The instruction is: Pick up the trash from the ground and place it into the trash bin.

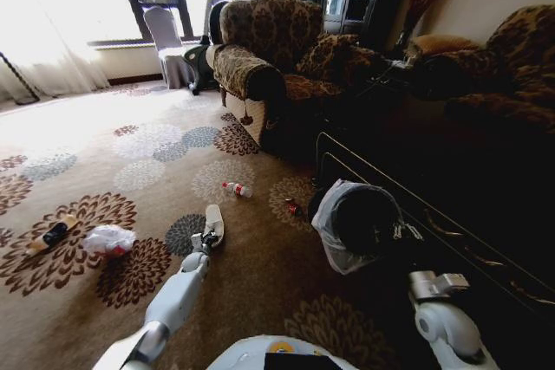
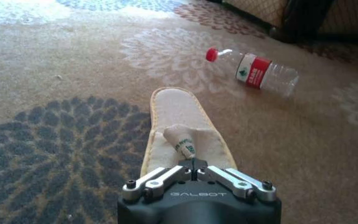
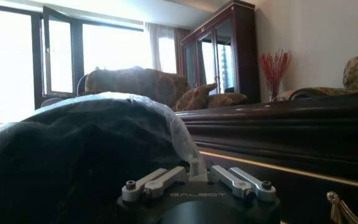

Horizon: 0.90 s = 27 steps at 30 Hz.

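I judged the step in hand to be carrying a pinched scrap across to the small round black trash bin with its pale grey plastic liner (image 1: 364, 224), so the grip had to hold firm and the arm stay level. My left hand (image 2: 195, 164) was clamped on the crumpled whitish upper, with green print (image 2: 180, 140), of the beige slipper (image 2: 182, 112) on the patterned carpet (image 2: 54, 140). The clear bottle with red label (image 2: 260, 72) lay near. My right hand (image 3: 197, 175), closed on the liner, steadied the bin.
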### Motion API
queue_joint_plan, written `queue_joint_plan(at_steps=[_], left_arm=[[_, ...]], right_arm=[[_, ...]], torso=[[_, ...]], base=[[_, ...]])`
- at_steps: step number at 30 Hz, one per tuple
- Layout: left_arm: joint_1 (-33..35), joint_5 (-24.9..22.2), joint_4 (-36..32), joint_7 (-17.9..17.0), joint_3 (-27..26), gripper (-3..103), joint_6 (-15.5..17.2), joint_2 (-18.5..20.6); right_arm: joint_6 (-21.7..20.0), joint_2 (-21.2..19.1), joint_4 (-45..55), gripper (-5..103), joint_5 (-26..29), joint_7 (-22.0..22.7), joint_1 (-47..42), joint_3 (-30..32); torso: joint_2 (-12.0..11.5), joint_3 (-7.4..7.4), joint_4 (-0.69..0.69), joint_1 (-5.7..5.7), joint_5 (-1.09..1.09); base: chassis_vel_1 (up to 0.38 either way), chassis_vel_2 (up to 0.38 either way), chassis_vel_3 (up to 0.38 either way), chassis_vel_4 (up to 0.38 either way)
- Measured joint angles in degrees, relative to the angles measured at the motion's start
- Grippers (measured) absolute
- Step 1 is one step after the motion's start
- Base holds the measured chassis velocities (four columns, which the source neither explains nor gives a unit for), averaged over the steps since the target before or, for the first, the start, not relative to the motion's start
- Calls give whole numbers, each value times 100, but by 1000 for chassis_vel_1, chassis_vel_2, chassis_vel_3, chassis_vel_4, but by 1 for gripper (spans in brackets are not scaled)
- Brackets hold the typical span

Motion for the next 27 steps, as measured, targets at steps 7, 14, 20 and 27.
queue_joint_plan(at_steps=[7, 14, 20, 27], left_arm=[[585, -760, -1178, 64, -242, 0, -197, 360], [1231, -220, -2090, -45, -545, 0, -644, 729], [2221, 40, -3585, 10, -839, 0, -720, 1257], [3114, -70, -5114, 33, -1413, 0, -647, 1373]], right_arm=[[67, -48, -224, 0, 94, 1, 224, -55], [72, -93, -350, 0, 151, 0, 370, -133], [134, -59, -378, 0, 162, 2, 338, -39], [136, -28, -441, 0, 104, 2, 516, -181]], torso=[[0, 0, 1, 0, 0], [0, 0, 2, 0, 1], [0, -1, -2, 0, 0], [0, -1, 1, 0, -1]], base=[[0, 0, 0, 0], [0, 0, 0, 0], [0, 0, 0, 0], [0, 0, 0, 0]])
